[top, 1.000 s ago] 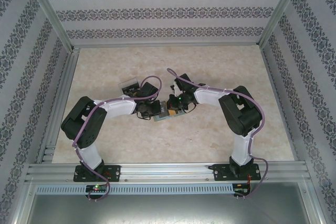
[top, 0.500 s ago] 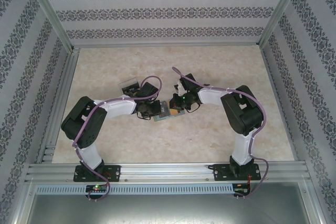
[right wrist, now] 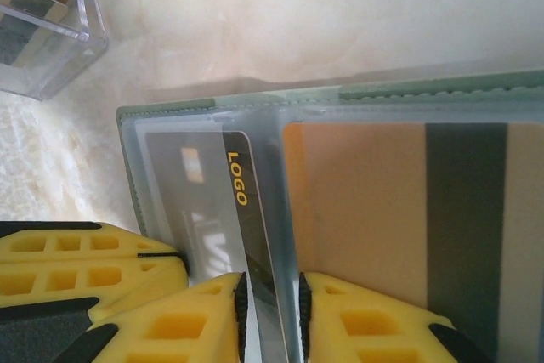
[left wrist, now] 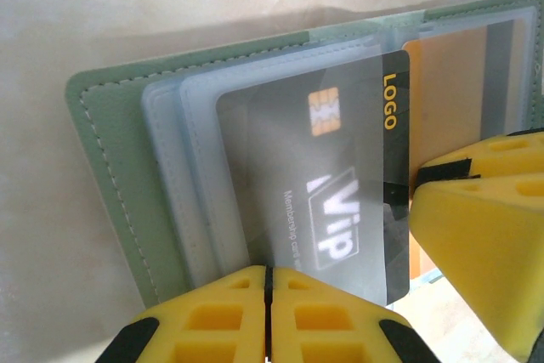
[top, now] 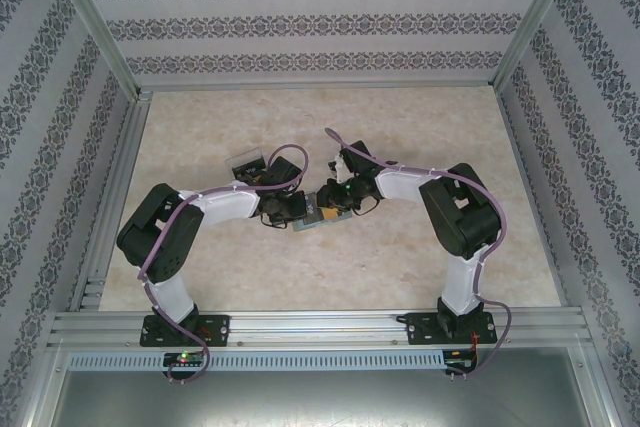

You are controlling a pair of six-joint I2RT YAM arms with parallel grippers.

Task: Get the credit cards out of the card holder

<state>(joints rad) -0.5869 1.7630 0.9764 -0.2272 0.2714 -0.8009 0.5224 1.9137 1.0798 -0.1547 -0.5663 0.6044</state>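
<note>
Neither of the credit cards is out yet: the card holder (left wrist: 102,167) lies open mid-table, the left gripper (left wrist: 268,312) pinched shut on its near edge, the right gripper (right wrist: 272,312) with jaws slightly parted astride the black card (left wrist: 340,167), seemingly part-slid from its sleeve, the tan card (right wrist: 365,210) fully pocketed.

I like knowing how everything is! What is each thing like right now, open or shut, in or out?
card holder: open.
black card: partly out of its sleeve.
orange card: inside its sleeve.
left hand: shut, at the card holder's edge.
right hand: slightly open around the black card's edge.
clear tray: something inside.
</note>
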